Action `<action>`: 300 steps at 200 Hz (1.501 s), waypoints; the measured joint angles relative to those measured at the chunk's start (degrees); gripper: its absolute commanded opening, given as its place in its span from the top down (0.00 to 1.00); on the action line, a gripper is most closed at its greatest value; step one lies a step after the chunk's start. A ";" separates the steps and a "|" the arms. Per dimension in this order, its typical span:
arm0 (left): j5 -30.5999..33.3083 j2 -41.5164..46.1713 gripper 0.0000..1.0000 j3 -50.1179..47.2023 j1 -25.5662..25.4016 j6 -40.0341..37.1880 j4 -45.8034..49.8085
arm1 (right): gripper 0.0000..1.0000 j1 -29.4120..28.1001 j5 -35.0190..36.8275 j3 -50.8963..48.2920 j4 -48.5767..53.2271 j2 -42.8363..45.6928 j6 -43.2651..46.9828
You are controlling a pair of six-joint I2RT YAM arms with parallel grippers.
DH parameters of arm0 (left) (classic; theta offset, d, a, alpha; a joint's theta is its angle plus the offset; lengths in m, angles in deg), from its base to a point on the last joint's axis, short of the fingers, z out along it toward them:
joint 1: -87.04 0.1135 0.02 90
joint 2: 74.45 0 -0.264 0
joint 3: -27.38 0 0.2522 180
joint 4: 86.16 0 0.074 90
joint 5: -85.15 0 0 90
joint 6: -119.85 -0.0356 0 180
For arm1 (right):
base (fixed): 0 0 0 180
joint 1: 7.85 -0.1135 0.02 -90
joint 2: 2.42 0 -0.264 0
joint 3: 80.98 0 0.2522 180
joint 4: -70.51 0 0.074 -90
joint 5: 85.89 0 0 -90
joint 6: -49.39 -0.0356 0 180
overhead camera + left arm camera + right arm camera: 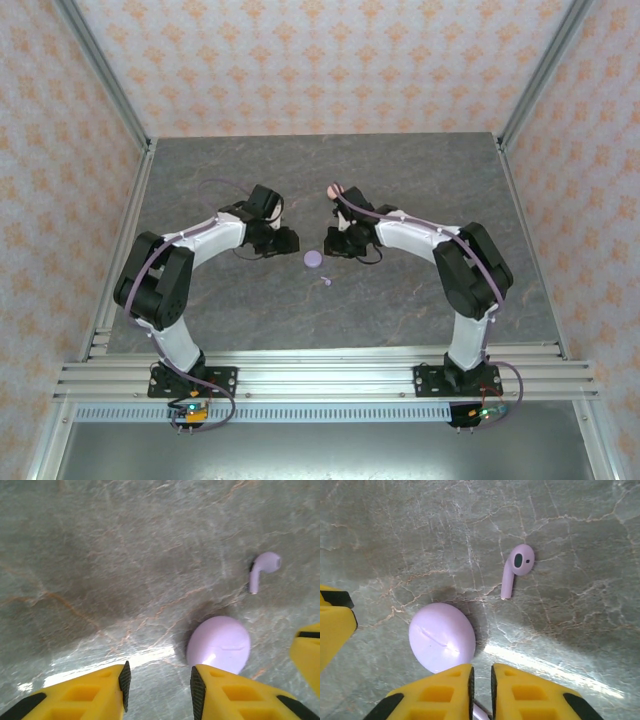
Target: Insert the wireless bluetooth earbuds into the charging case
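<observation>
Yellow fingers [90, 695] of the left gripper [158, 680] are sitting lowest in my left wrist feed. They are standing apart, with bare grey marbled table [100, 555] showing between them and nothing held. I am taking the lavender case [219, 644] as my reference. It is lying round and flat on the table, right at the tip of one left finger; I cannot tell whether they are touching.

One lavender earbud [262, 567] is lying on its side near the case, clear of it, on the side away from the left gripper. On the right wrist feed the same earbud [517, 567] is resting beyond the case [442, 636], stem pointing back toward the camera.

The right gripper [481, 677] is hovering just beside the case with its fingers only a slit apart. A lavender sliver is showing in that slit at the bottom edge, and I cannot tell what it is or whether it is being gripped.

From overhead, both arms are reaching in on either side of the case [312, 259], with the earbud [325, 282] lying just nearer the bases than the case. A small pink round thing [336, 189] is sitting well beyond the case, by the right wrist.
</observation>
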 measured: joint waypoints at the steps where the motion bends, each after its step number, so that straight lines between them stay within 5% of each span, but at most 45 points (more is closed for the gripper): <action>1: -0.07 0.00 0.58 0.00 0.00 0.00 -0.09 | 0.76 0.07 -0.15 -0.11 -0.22 0.00 -0.22; 79: -7.15 -2.25 0.57 -1.90 0.26 1.90 -7.61 | 0.75 0.46 -7.30 -2.73 -8.44 -0.28 -5.66; 300: -13.86 -4.24 0.54 -7.50 0.42 4.17 -15.78 | 0.80 0.46 -8.20 -3.54 -10.14 -3.28 -6.21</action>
